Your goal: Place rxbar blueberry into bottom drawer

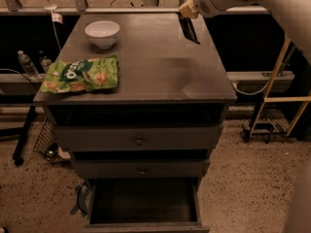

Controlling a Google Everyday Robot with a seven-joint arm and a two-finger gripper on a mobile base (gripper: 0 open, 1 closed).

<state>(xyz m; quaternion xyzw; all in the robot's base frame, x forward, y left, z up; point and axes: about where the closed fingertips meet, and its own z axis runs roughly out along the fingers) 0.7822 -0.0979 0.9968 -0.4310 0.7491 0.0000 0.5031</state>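
The rxbar blueberry (189, 29) is a dark flat bar hanging tilted over the far right of the cabinet top. My gripper (186, 11) is shut on its upper end, at the end of the white arm coming in from the upper right. The bottom drawer (144, 223) is pulled open at the base of the grey cabinet, and its dark inside looks empty. The gripper is far above and behind the drawer.
A green chip bag (80, 74) lies on the left front of the cabinet top (160, 67), with a white bowl (102, 33) behind it. The two upper knobbed drawers (139, 139) are closed. Bottles (25, 63) stand at the left, and a wooden frame (284, 98) at the right.
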